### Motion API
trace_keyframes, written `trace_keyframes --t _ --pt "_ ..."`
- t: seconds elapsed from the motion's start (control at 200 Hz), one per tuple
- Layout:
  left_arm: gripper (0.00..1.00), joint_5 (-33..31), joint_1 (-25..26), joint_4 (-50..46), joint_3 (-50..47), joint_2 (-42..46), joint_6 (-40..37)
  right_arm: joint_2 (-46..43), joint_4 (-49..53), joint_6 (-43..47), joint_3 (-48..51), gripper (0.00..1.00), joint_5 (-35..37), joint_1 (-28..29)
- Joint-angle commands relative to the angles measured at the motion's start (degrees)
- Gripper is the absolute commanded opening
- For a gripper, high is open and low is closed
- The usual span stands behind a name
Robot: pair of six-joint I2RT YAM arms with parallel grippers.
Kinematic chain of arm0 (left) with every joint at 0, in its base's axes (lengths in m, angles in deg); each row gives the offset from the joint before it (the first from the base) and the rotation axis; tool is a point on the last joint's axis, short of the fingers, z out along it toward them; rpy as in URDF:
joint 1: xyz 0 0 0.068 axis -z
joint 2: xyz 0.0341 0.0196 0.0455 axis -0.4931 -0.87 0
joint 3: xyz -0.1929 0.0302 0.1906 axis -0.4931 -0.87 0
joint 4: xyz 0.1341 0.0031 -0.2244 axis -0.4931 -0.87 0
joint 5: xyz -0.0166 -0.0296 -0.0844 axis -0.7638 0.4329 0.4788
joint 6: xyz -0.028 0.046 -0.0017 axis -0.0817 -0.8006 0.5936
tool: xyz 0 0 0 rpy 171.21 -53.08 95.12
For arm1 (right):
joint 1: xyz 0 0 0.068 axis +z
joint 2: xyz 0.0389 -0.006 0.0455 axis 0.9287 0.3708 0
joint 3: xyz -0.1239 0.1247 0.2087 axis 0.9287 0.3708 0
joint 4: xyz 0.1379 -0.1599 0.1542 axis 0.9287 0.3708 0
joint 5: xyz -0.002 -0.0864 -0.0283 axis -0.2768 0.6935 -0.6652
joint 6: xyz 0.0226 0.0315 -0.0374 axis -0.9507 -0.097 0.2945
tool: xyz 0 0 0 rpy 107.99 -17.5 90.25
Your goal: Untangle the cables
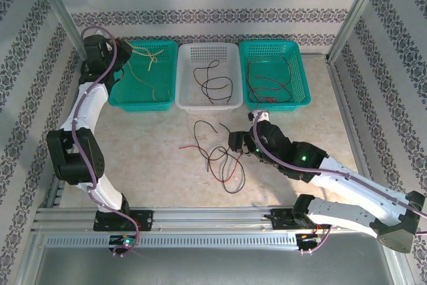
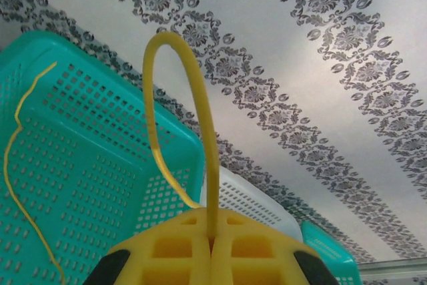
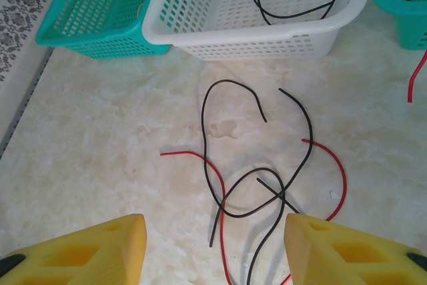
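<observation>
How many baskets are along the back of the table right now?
3: left teal basket holding yellow cables, middle white basket holding black cables, right teal basket holding red cables. None looks hidden.

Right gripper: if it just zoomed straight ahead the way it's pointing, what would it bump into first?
Probably the tangled black and red cables lying on the table, just ahead of the open right gripper. The white basket sits farther back. Depth is hard to judge here.
</observation>
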Motion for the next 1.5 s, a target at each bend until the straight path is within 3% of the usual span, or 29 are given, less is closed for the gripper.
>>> trace_keyframes --t 0.0,0.095,0.195,0.26,0.47,0.68,0.809,0.989,1.154,1.299,1.494 --pt "0.0 -0.7 -0.82 -2.27 2.97 -2.98 -2.56 0.66 1.21 1.09 -1.14 0.57 1.7 -0.34" --pt "0.01 -0.03 -0.82 -2.34 4.89 -5.56 -2.48 1.07 0.96 0.77 -1.23 0.57 1.7 -0.45" --pt "0.41 -2.04 -0.82 -3.83 6.3 -7.96 -3.6 1.4 0.6 0.43 -1.39 0.58 1.3 -0.62" --pt "0.52 -0.97 -0.82 -2.89 6.08 -8.72 -3.46 1.67 0.59 0.37 -1.58 0.58 1.15 -0.71" --pt "0.54 0.4 0.05 -6.6 5.61 -6.66 -5.37 3.32 0.45 0.58 -2.14 0.58 0.62 -1.15" --pt "0.6 -1.68 2.63 -6.53 -6.11 4.88 -8.35 5.91 0.51 1.07 -3.58 0.58 0.42 -1.24" --pt "0.62 1.78 8.01 -5.08 -14.4 12.99 -8.04 7.34 1.59 1.13 -4.15 0.59 0.21 -1.63" --pt "0.61 11.06 17.92 -8.71 -21.17 21.51 -13.26 12.56 6.79 -2.37 -3.93 0.58 -0.09 -2.82" --pt "0.65 8.62 21.89 -19.32 -23.52 30.24 -20.61 17.22 8.25 -7.03 -0.48 0.57 -1.64 -4.08" --pt "0.69 9.29 21.95 -21.73 -25.95 36.22 -20.32 19.57 5.34 -12.23 3.18 0.5 -3.64 -5.98" --pt "0.68 8.87 22.14 -22.38 -28.77 38.75 -19.29 19.87 -7.9 -17.56 8.52 0.52 -4.51 -6.92"
